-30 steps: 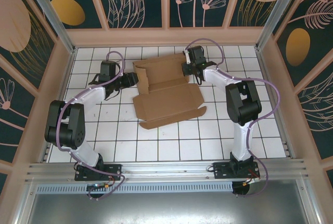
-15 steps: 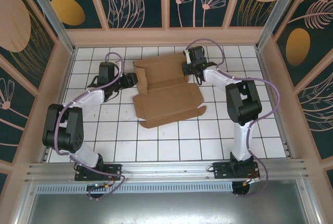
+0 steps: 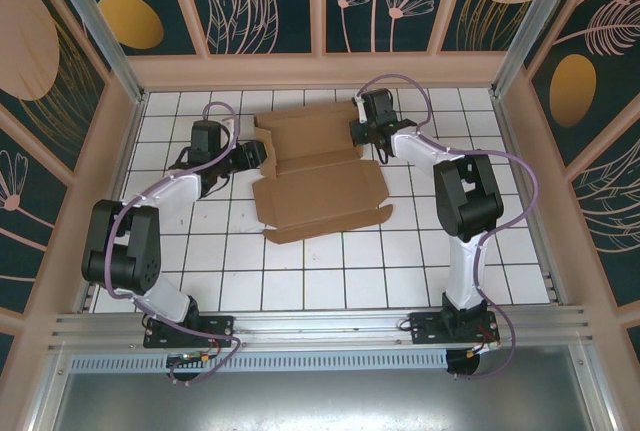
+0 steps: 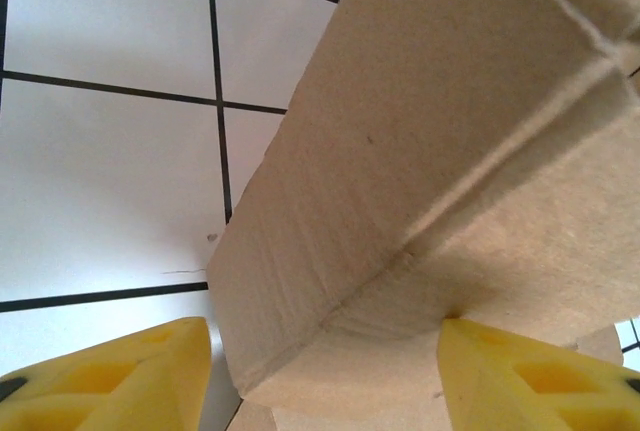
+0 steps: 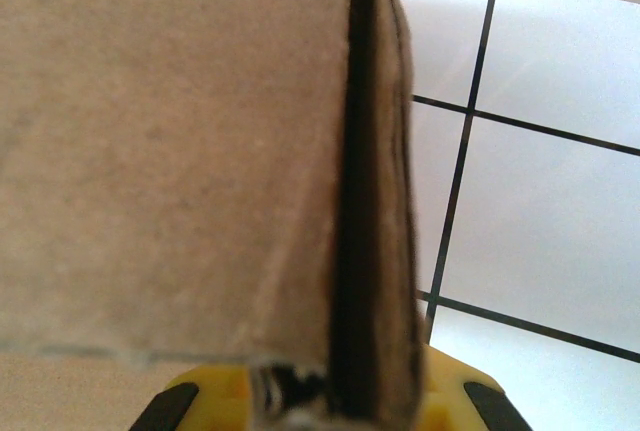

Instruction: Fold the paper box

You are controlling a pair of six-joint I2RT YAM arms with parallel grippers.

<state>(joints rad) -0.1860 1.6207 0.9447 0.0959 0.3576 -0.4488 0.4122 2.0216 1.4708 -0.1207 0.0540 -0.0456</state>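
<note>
Brown paper box (image 3: 320, 191) (half-folded), right gripper (image 5: 330, 403) pinching it, left gripper (image 4: 325, 371) spread astride it

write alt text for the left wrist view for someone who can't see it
A creased brown flap of the paper box slants across the centre and right of this close-up, its lower end sitting between the spread yellow fingers of the left pincer at the bottom edge. Behind it on the left is the white tiled table with black grid lines.
</note>
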